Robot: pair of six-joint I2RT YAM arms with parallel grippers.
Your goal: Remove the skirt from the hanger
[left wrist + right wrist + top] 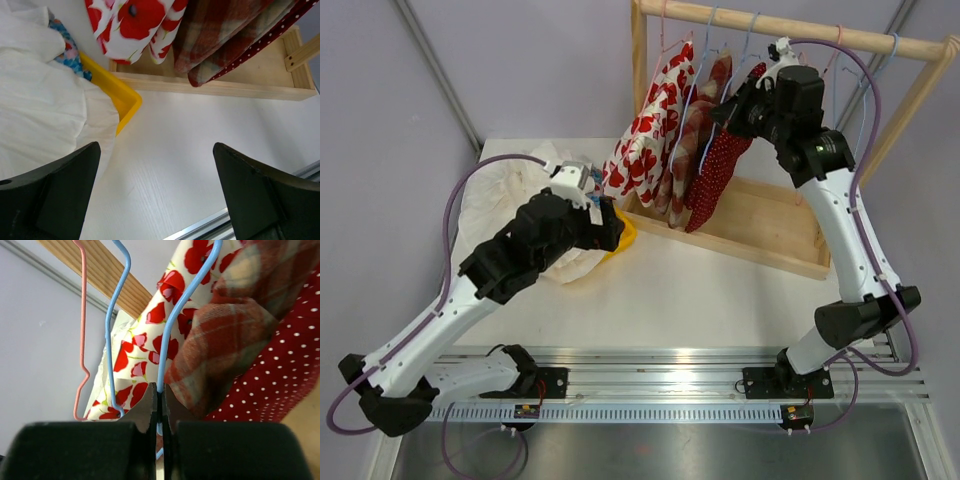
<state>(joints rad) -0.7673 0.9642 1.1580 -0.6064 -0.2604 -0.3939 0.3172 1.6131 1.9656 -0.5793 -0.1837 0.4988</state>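
Right claw (pixel 160 397) pinched on blue hanger (pixel 176 315) — plaid skirt (pixel 225 340) alongside, left claw (pixel 155 170) wide over table (pixel 190 125).

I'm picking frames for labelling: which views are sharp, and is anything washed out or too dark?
Top view: evenly lit, sharp. Left wrist: white cloth nearly washed out, fingers dark. Right wrist: fingers almost black, gripped blue hanger crisp.

- Light: bright, even, diffuse, from overhead.
- Shadows: faint, soft-edged, on table (pixel 720 290).
- Glare: mild sheen, metal rail (pixel 660 360), 6 o'clock, top view.
- Blur: right gripper (pixel 159 400), 6 o'clock, right wrist view.
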